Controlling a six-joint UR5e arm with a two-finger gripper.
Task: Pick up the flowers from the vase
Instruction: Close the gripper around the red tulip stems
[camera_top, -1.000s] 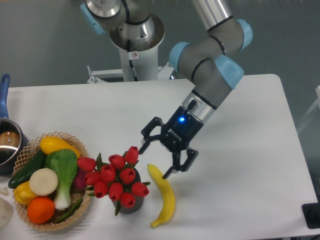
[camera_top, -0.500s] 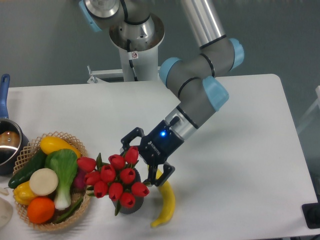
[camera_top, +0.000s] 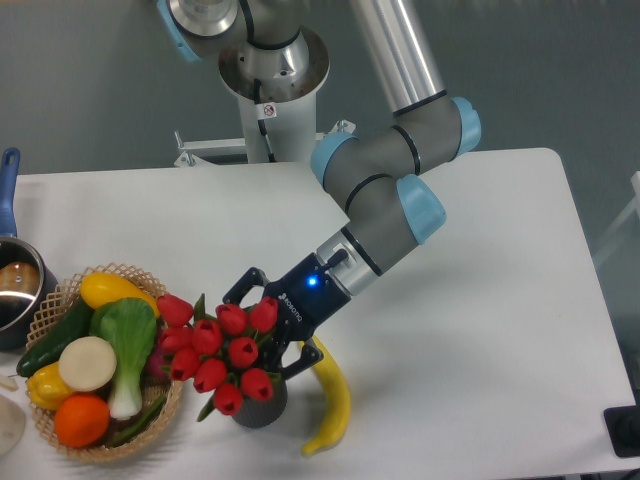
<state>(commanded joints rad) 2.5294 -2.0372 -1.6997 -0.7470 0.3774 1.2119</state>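
tool (camera_top: 262, 330) open | astride flowers (camera_top: 215, 350) | above vase (camera_top: 262, 405)

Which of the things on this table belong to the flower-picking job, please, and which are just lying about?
Job:
- bunch of red tulip flowers
- dark ribbed cylindrical vase
- claw

Lying about:
- yellow banana
- woven wicker basket of vegetables
- blue-handled metal pot

Single fixed view, high front, angled down at table (camera_top: 480, 300)

The hand (camera_top: 262, 327) was hemmed by a banana (camera_top: 331, 396) right and a basket (camera_top: 150, 420) left; bare desk (camera_top: 480, 330) lay behind.
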